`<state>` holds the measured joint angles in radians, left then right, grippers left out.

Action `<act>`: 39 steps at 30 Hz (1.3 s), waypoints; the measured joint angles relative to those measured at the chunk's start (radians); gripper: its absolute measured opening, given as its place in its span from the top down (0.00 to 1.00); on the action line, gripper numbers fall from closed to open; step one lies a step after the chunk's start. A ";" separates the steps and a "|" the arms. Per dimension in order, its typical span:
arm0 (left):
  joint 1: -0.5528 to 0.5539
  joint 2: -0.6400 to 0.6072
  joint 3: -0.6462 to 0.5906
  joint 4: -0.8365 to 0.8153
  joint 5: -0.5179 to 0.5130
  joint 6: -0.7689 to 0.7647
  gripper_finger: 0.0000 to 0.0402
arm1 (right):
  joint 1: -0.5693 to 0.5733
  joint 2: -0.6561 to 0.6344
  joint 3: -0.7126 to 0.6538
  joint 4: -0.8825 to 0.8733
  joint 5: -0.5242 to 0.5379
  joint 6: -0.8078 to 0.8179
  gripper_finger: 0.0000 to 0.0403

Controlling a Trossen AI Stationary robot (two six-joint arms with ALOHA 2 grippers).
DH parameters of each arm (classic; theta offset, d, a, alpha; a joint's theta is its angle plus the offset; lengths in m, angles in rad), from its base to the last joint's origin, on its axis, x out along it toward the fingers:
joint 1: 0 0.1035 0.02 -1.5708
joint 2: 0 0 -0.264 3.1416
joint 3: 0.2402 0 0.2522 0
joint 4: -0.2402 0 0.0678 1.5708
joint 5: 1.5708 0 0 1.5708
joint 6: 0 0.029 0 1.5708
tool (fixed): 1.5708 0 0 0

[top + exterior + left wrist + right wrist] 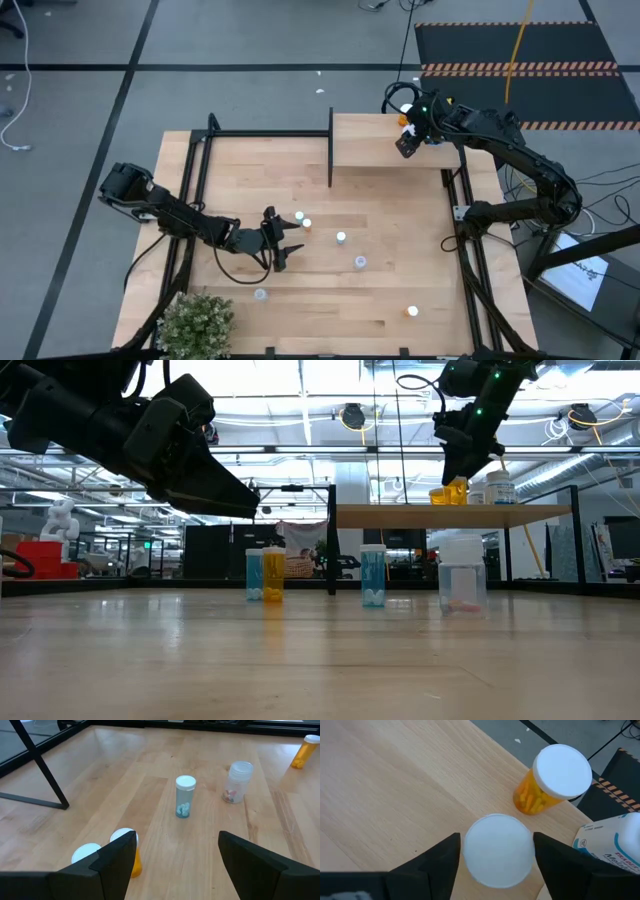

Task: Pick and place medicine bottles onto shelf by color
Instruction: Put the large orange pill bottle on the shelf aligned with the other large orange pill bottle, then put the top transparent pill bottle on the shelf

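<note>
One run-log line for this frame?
right gripper: open around white-capped bottle on shelf | left gripper: open above table | orange bottle: shelved

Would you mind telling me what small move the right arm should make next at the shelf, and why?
Probably lift the right gripper straight up, clear of the white-capped bottle. That bottle stands on the shelf between the jaws, which look spread with gaps at the cap's sides, so it seems released. An orange bottle stands close beside it, so moving sideways could knock it.

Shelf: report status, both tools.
Right tool over shelf, jaws around white-capped bottle. Left tool open above table bottles. Nothing blocking.
</note>
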<state>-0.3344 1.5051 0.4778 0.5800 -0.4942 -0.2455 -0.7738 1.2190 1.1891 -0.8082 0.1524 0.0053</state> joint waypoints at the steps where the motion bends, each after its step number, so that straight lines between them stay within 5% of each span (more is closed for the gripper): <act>1: 0.000 0.000 0.000 0.000 0.000 0.000 0.30 | 0.000 0.000 0.000 0.000 0.000 0.000 0.38; 25: 0.000 0.000 0.000 0.000 0.000 -0.001 0.30 | 0.034 -0.086 0.000 0.151 0.006 -0.051 0.35; 39: -0.017 -0.031 0.001 -0.009 0.008 0.002 0.30 | 0.421 -0.288 0.000 0.154 0.009 0.034 0.35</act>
<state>-0.3512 1.4745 0.4786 0.5709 -0.4864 -0.2433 -0.3531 0.9309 1.1892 -0.6544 0.1618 0.0392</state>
